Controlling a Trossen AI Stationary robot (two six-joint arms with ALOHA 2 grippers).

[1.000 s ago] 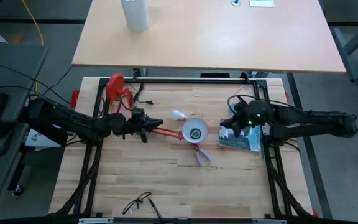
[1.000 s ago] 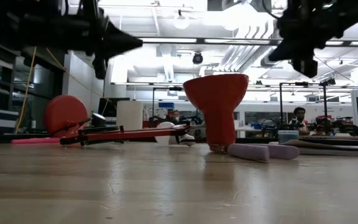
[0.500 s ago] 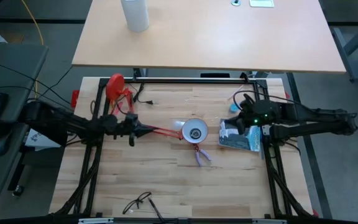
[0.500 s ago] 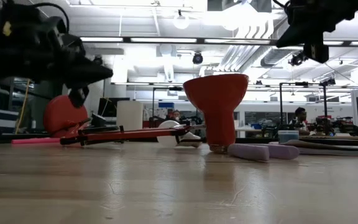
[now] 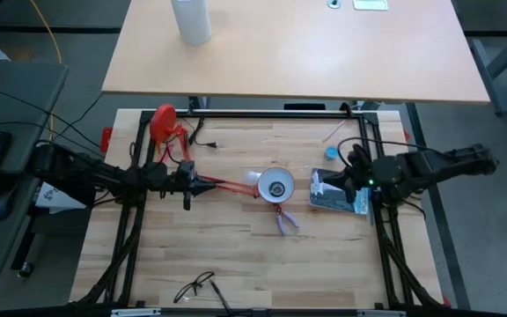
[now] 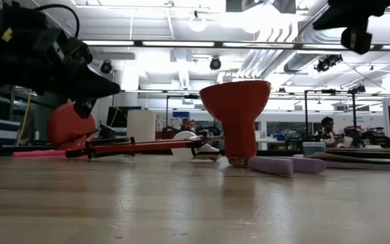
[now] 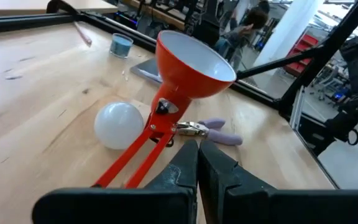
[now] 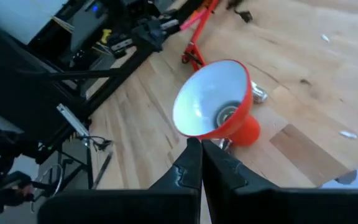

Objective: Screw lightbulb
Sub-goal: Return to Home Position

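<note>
Both arms (image 5: 104, 180) (image 5: 429, 165) farther back; one lightbulb (image 7: 118, 124)

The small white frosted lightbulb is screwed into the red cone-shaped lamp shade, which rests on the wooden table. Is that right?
Not quite. The left wrist view shows the small white frosted lightbulb lying on the wooden table, outside the red cone-shaped lamp shade; the shade does rest on the table.
</note>
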